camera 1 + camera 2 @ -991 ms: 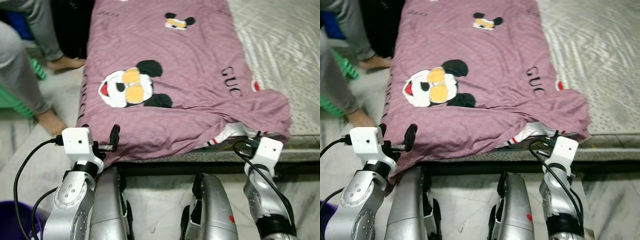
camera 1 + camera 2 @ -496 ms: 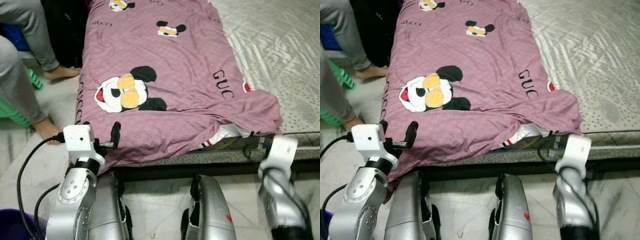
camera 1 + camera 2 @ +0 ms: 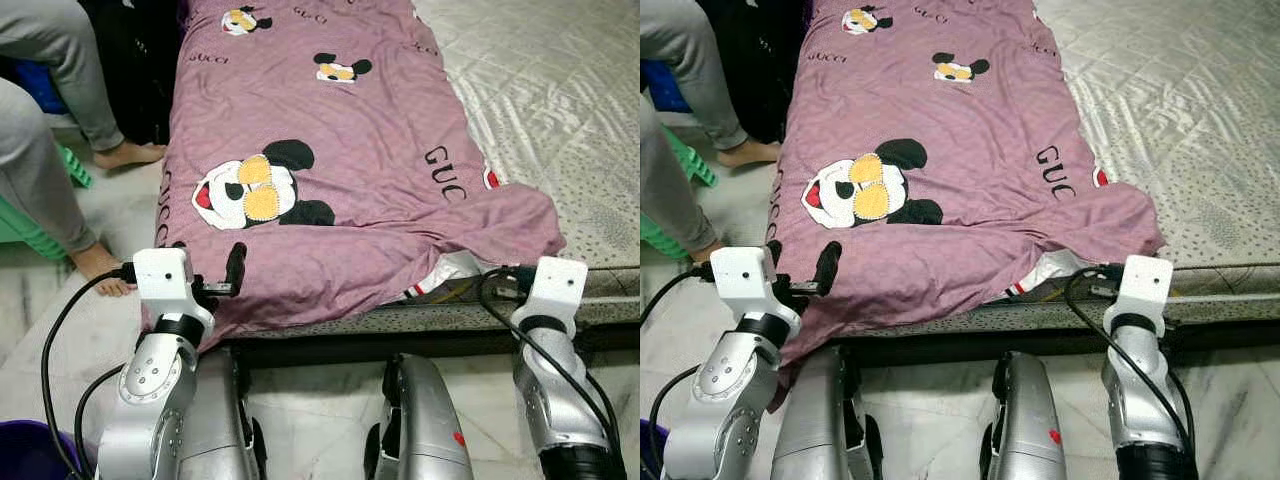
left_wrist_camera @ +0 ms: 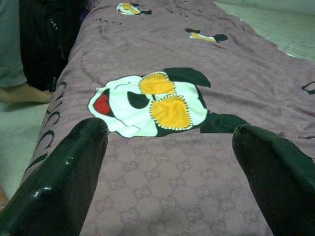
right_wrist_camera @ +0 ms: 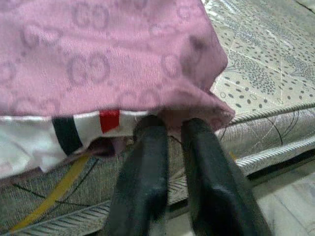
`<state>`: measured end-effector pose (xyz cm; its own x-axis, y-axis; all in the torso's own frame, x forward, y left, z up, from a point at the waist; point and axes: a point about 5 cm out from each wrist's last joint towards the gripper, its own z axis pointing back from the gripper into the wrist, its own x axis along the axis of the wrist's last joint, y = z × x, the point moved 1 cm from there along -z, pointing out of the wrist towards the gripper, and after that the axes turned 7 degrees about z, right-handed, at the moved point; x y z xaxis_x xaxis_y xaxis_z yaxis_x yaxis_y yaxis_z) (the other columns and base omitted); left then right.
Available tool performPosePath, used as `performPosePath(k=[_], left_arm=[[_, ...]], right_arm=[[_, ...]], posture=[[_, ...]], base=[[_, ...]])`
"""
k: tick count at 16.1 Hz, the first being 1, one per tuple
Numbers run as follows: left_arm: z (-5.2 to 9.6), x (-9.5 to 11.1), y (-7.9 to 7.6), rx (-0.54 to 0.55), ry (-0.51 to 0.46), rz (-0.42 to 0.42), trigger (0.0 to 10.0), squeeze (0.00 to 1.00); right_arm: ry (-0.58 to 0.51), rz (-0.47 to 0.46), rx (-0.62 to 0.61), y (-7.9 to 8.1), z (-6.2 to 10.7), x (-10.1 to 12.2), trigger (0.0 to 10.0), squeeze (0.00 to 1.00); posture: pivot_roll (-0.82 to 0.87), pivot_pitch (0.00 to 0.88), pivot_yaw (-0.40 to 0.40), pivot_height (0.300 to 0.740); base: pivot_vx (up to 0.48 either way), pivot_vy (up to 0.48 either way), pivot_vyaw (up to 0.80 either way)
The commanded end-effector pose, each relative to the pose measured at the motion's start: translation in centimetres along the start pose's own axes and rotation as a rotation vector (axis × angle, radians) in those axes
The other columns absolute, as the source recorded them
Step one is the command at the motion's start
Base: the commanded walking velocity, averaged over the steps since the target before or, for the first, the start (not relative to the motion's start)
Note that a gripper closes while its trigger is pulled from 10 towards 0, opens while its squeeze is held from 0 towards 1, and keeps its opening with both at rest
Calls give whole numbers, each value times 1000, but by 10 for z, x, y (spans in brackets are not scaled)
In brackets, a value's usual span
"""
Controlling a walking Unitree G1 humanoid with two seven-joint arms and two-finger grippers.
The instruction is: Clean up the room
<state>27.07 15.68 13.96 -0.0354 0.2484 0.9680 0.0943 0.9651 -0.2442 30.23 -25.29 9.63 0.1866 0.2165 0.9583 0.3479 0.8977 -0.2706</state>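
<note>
A purple blanket [image 3: 350, 130] printed with cartoon mouse faces lies spread over the left part of a grey patterned mattress [image 3: 560, 90]. Its near edge is bunched, and a white lining with a red and black stripe [image 5: 83, 125] shows underneath. My left gripper [image 3: 205, 275] is open at the blanket's near left corner, its fingertips [image 4: 78, 147] spread over the cloth. My right gripper [image 5: 172, 123] is at the near right corner [image 3: 530, 215], where its two fingers stand close together with nothing held between the tips.
A person sits at the left, legs [image 3: 40, 150] and bare feet [image 3: 125, 155] on the floor beside the bed. A green object [image 3: 20, 220] and a dark bag [image 3: 135, 60] stand there too. A purple bucket [image 3: 20, 450] sits at my lower left. Pale tiled floor lies below the bed edge.
The camera has tilted up a little. My right arm dipped away from the bed edge and has come back up to the blanket's right corner. The left gripper has stayed put.
</note>
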Motion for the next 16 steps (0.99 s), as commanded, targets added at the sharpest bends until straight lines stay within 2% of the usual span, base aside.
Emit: performPosePath(k=[1, 8, 13, 14, 15, 16], left_arm=[[2, -2, 2, 8, 7, -4, 10000, 0], [1, -1, 3, 9, 1, -6, 10000, 0], [1, -1, 3, 12, -3, -3, 10000, 0], [1, -1, 2, 10, -3, -2, 10000, 0], [1, -1, 1, 9, -3, -1, 10000, 0], [1, -1, 2, 9, -4, -2, 10000, 0]], right_arm=[[-19, 30, 4, 0, 2, 0, 10000, 1000], [-60, 89, -31, -2, -6, 7, 10000, 1000], [-72, 92, -38, -1, -8, 9, 10000, 1000], [-84, 82, -28, 3, -10, 12, 8784, 1000], [-100, 67, -17, 7, -12, 16, 0, 1000], [-116, 56, -9, 10, -14, 20, 0, 0]], posture=[[52, 156, 0, 548], [58, 157, 2, 548], [57, 162, -2, 548], [56, 163, 0, 548], [58, 163, 1, 548], [58, 163, 1, 548]], base=[[0, 0, 0], [0, 0, 0], [0, 0, 0], [0, 0, 0], [0, 0, 0], [0, 0, 0]])
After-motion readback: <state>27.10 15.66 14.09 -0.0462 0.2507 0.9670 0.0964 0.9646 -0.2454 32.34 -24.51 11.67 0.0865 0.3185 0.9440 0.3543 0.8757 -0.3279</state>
